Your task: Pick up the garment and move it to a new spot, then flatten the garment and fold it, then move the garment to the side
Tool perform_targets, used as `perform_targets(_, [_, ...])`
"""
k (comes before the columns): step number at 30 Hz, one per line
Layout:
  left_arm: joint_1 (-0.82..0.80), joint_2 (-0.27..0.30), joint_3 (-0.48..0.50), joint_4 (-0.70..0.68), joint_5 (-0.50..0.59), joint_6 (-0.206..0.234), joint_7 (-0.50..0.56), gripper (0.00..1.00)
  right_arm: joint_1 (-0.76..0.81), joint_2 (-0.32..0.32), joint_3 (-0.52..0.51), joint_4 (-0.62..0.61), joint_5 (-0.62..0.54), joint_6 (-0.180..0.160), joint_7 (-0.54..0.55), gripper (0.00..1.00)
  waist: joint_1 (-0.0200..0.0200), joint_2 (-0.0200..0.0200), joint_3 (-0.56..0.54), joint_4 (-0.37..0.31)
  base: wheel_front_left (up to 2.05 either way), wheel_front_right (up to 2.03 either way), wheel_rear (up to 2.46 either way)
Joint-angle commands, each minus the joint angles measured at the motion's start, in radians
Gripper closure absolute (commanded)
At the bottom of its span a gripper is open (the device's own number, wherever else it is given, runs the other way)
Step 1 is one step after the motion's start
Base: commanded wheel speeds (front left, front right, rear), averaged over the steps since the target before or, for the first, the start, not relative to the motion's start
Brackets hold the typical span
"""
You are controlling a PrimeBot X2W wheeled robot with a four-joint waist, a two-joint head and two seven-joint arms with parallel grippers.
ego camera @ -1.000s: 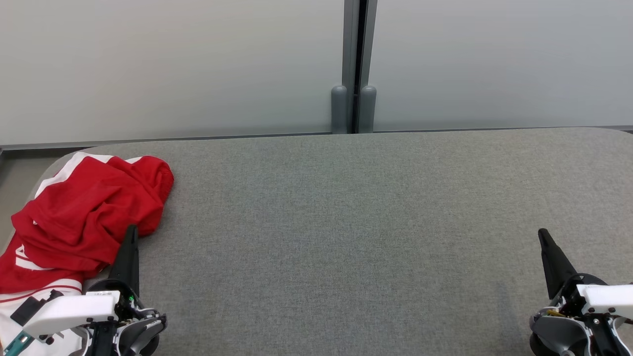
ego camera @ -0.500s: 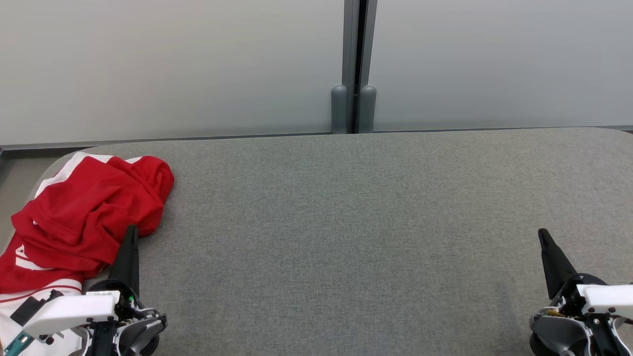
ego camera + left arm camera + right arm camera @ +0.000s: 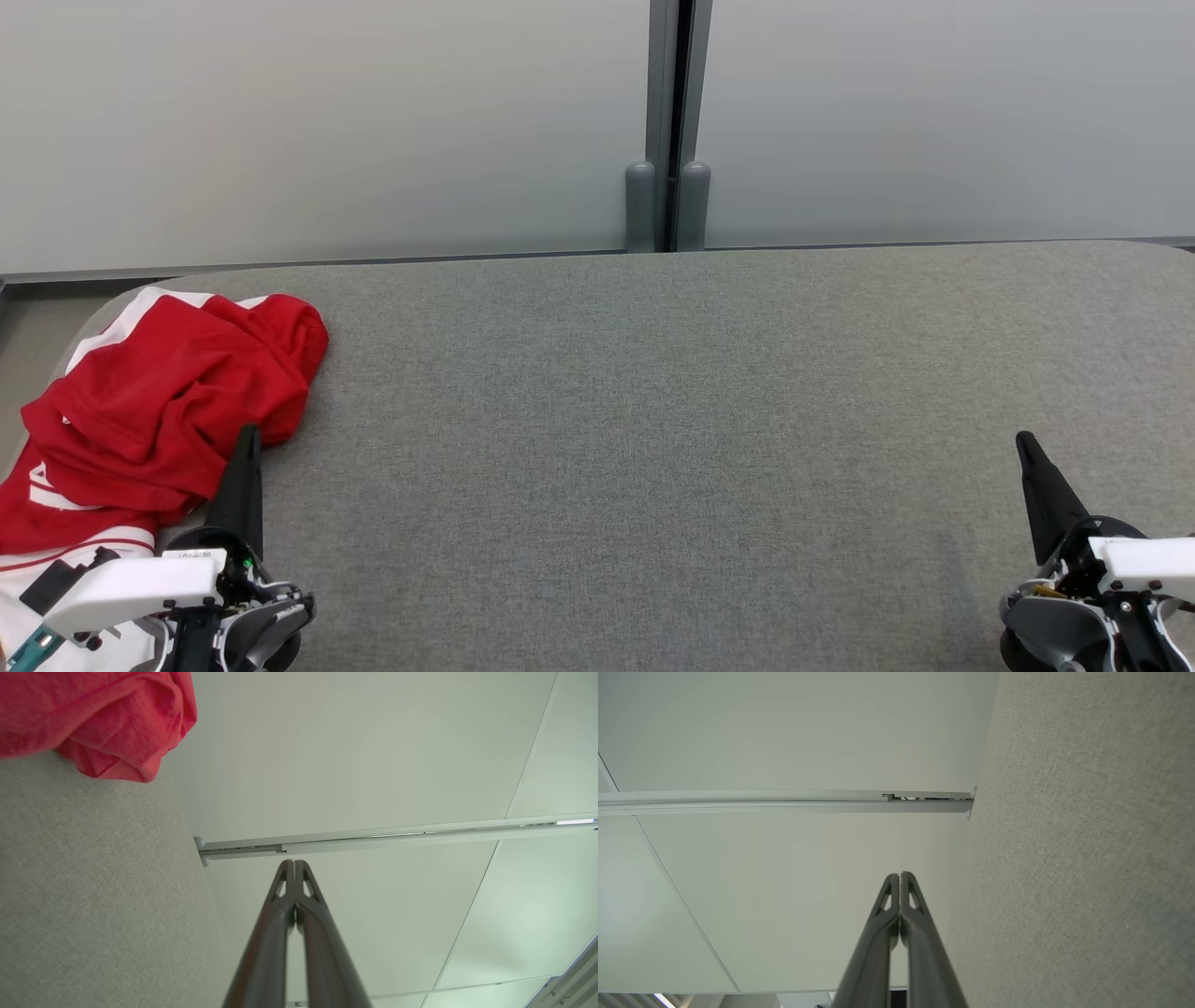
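Note:
The garment [image 3: 159, 411] is a crumpled red shirt with white stripes, bunched at the far left end of the grey table [image 3: 653, 420]. My left gripper [image 3: 248, 437] sits at the lower left, its fingers shut with nothing between them, the tip right beside the garment's near edge. In the left wrist view the shut left gripper [image 3: 294, 863] points toward the wall, and a red fold of the garment [image 3: 103, 723] lies at the upper left. At the lower right, my right gripper [image 3: 1024, 441] is shut and holds nothing, far from the garment. The right wrist view shows the right gripper [image 3: 900, 875] shut.
A pale wall with a grey vertical post [image 3: 667, 121] stands behind the table. The table's left end curves off beside the garment. The fabric surface stretches bare from the garment across to the right arm.

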Motion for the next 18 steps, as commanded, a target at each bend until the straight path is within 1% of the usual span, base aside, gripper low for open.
perform_targets(1, [-0.015,0.006,0.004,0.0,-0.001,-0.006,0.003,1.0,-0.005,-0.009,-0.001,0.002,0.002,0.0,0.002,1.0,0.0,0.0,0.0,0.0,0.0,0.0,0.0])
perform_targets(18, [-0.015,0.006,0.004,0.0,-0.001,-0.006,0.003,1.0,-0.005,-0.009,-0.001,0.002,0.002,0.0,0.002,1.0,0.0,0.0,0.0,0.0,0.0,0.0,0.0])
